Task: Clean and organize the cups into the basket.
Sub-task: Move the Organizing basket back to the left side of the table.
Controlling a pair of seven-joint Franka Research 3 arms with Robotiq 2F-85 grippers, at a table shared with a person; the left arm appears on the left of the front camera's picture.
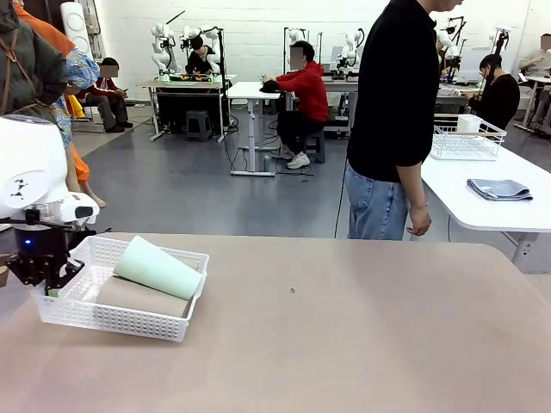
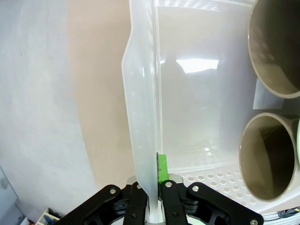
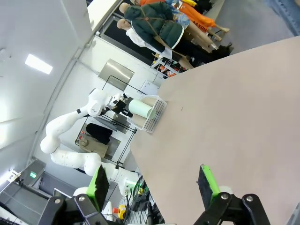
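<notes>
The white lattice basket (image 1: 129,320) stands at the table's left. In it a mint green cup (image 1: 157,268) lies across a tan cup (image 1: 142,298). My left gripper (image 1: 52,271) is shut on the basket's left end wall. In the left wrist view its fingers (image 2: 152,180) pinch the thin basket wall (image 2: 145,117), and two tan cups show their open mouths (image 2: 276,47) (image 2: 267,154) inside. My right gripper (image 3: 153,183) hangs open above the table with nothing between its green pads. Far off it sees the basket (image 3: 154,117) and the mint cup (image 3: 139,108).
A person (image 1: 396,120) in black stands at the table's far edge, hands down. Behind, a white table holds a wire basket (image 1: 465,138) and a folded grey cloth (image 1: 499,189). The tan tabletop (image 1: 344,327) spreads to the basket's right.
</notes>
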